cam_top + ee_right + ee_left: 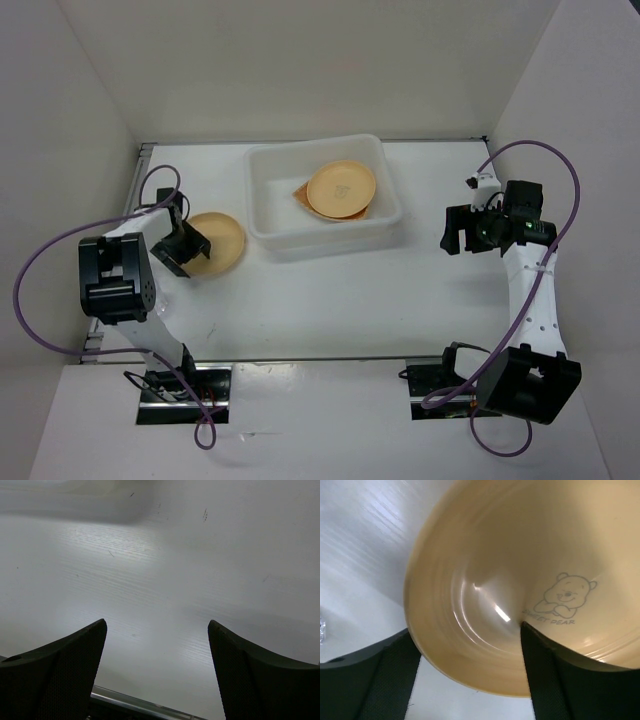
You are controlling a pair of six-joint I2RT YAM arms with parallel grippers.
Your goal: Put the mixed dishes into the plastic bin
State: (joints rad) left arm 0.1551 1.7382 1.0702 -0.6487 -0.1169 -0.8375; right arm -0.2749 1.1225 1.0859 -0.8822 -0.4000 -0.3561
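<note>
While spread, the left gripper (192,252) straddles the round plate (226,240); right gripper (448,232) spread above the table (400,290).

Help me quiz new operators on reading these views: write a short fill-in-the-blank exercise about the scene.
1. The plastic bin holds ___ plates, stacked.
2. The fingers straddling the round plate on the table belong to the ___ arm.
3. That plate's print shows a cartoon ___.
4. The right arm's fingers stand ___ over bare table.

Missing words: two; left; bear; open.
</note>
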